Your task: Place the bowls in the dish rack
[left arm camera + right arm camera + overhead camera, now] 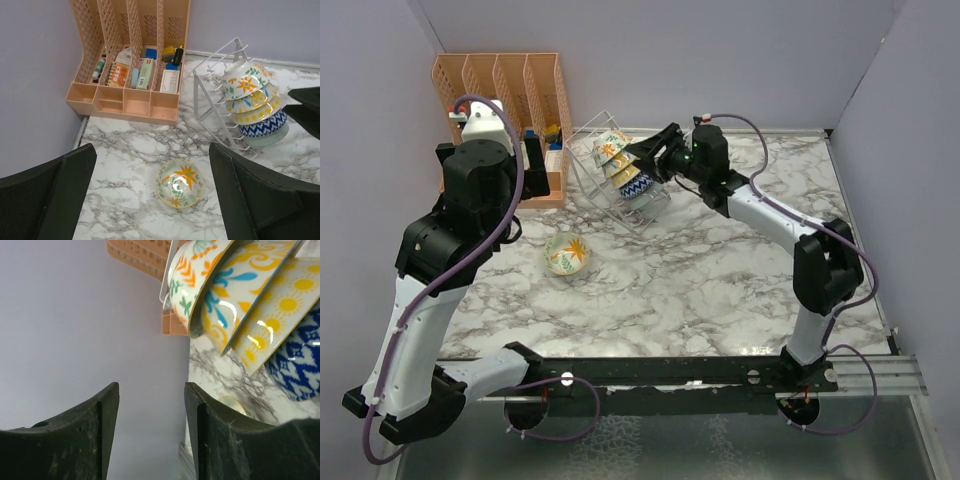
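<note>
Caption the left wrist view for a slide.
Patterned bowls nest in the wire dish rack; one star-patterned bowl sits on the marble table.

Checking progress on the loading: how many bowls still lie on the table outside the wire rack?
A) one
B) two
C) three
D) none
A: only the cream bowl with the orange star print lies on the marble table, apart from the dish rack; the other bowls sit in the rack.
</note>
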`<action>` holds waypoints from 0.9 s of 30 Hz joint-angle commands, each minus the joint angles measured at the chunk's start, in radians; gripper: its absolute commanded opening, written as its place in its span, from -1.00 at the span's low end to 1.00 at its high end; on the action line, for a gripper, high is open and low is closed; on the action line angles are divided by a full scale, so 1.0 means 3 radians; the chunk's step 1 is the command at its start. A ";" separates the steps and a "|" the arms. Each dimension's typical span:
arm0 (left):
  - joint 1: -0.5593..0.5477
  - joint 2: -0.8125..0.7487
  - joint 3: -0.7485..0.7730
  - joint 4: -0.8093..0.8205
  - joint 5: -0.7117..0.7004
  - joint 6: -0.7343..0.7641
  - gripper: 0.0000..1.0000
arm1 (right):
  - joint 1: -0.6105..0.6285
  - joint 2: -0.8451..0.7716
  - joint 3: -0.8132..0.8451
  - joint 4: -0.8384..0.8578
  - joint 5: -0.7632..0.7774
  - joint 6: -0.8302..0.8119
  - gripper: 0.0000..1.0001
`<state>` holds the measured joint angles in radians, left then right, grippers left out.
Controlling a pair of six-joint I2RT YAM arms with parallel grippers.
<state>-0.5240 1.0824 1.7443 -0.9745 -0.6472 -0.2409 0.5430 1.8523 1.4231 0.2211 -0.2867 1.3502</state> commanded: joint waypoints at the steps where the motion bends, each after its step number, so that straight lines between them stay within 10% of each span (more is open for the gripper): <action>1: -0.0008 -0.0018 0.0213 0.0009 0.0021 -0.0076 0.98 | 0.0223 -0.0285 0.0311 -0.1023 -0.0094 -0.1014 0.11; 17: -0.0011 -0.0146 0.0337 -0.0093 -0.0112 -0.0151 0.98 | 0.1570 0.0900 0.1920 -0.2635 0.0129 -0.3203 0.31; 20: -0.0008 -0.0172 0.0331 -0.0113 -0.0118 -0.0168 0.98 | 0.1691 0.1127 0.2245 -0.2879 0.0323 -0.3466 1.00; 27: -0.0012 -0.0216 0.0291 -0.0137 -0.0120 -0.0178 0.98 | 0.1703 0.1354 0.2388 -0.2919 0.0087 -0.3511 0.99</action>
<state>-0.5240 1.0359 1.8271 -1.0077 -0.6567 -0.2852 1.0557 2.2528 2.1113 -0.6380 -0.2329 0.3538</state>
